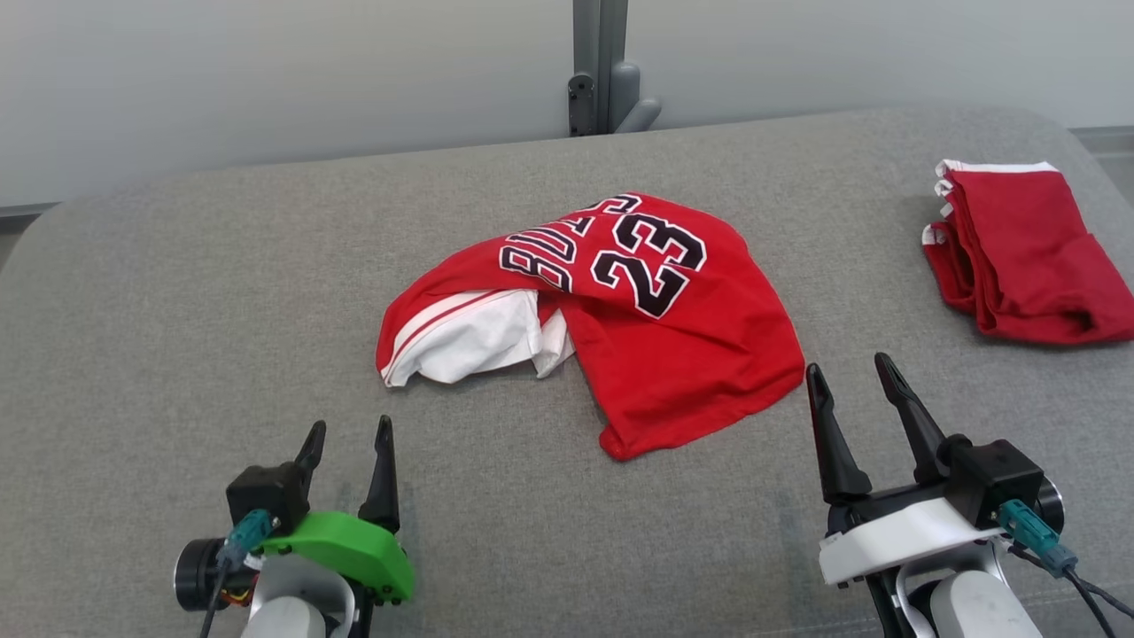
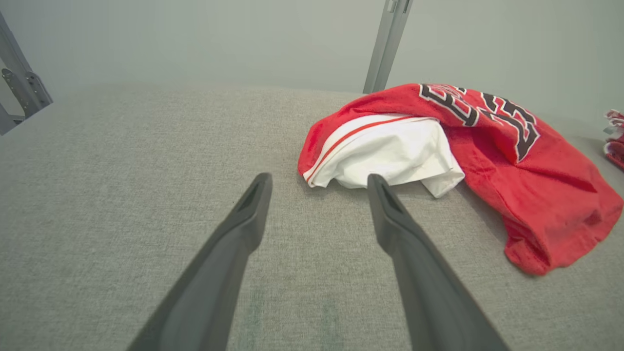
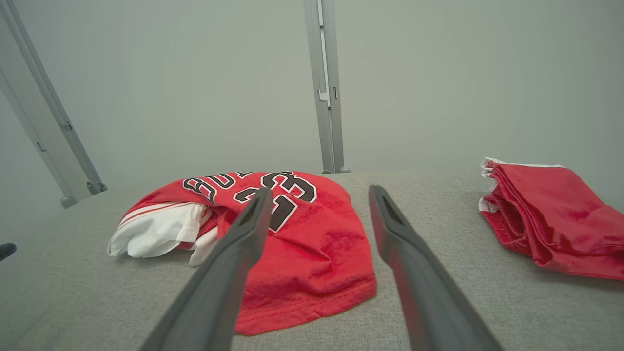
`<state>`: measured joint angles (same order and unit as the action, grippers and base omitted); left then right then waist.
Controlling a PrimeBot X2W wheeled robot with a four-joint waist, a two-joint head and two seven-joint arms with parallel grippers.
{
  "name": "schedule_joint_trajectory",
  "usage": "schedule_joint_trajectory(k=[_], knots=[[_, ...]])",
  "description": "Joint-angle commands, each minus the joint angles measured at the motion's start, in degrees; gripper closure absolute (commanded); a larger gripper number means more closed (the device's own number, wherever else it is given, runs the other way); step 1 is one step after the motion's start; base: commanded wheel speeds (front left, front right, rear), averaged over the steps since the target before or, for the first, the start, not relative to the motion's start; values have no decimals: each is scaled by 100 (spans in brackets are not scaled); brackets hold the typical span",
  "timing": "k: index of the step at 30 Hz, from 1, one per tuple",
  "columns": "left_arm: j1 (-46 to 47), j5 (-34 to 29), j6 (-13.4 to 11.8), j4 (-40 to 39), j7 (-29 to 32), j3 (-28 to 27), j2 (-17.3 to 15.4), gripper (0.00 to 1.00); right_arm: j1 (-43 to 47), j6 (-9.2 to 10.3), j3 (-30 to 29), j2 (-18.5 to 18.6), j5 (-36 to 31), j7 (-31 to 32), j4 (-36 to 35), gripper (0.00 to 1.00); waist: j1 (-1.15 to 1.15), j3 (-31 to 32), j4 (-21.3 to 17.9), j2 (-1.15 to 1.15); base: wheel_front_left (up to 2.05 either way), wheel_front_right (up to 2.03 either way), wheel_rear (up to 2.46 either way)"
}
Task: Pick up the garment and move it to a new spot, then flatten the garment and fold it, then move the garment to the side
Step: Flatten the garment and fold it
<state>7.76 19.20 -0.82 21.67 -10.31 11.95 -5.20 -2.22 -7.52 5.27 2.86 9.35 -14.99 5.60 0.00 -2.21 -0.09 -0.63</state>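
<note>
You have the crumpled red garment (image 1: 656, 328) lying mid-worktop (image 1: 177, 310), with open grey surface to its left and near side and a folded red pile (image 1: 1028, 257) by the right edge. The left pincer (image 1: 348, 430) and right pincer (image 1: 846, 366) sit at the near side, fingers pointing toward it, jaws wide and empty.

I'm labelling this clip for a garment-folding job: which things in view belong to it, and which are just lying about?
For the job: crumpled red jersey marked 23; left gripper and right gripper, both open; grey padded surface under it.
Lying about: second red garment at the far right; grey post behind.
</note>
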Motion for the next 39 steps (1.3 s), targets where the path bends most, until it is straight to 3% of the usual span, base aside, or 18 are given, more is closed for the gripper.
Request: schedule_joint_trajectory(k=[1,18,19,20,21,22,29,39], knots=[[200,22,16,147,19,7,-1,0,-90,7,18,8,-54,-26,-26,0,0,-213,-139,63,0,0,0],[1951,281,172,2482,-336,-173,-25,0,-429,7,38,6,-157,-25,-154,0,0,-1055,-723,63,0,0,0],[2022,291,179,2557,-360,-204,-54,7,-432,7,33,6,-158,-25,-163,0,0,-1072,-724,63,0,0,0],[2079,296,198,2630,-382,-220,-81,52,-435,7,32,6,-157,-25,-170,0,0,-1091,-725,63,0,0,0],[2129,288,209,2685,-400,-225,-100,79,-443,7,30,6,-154,-25,-172,0,0,-1107,-722,63,0,0,0],[2178,264,214,2737,-416,-225,-115,100,-453,7,26,6,-155,-25,-172,0,0,-1120,-714,63,0,0,0],[2370,105,236,2769,-495,-221,-230,100,-493,7,48,6,-110,-25,-122,0,0,-1115,-642,63,0,0,0],[1434,-248,401,1247,-487,-38,-397,100,-320,7,-94,8,-90,-25,-55,0,0,-789,-389,63,0,0,0]])
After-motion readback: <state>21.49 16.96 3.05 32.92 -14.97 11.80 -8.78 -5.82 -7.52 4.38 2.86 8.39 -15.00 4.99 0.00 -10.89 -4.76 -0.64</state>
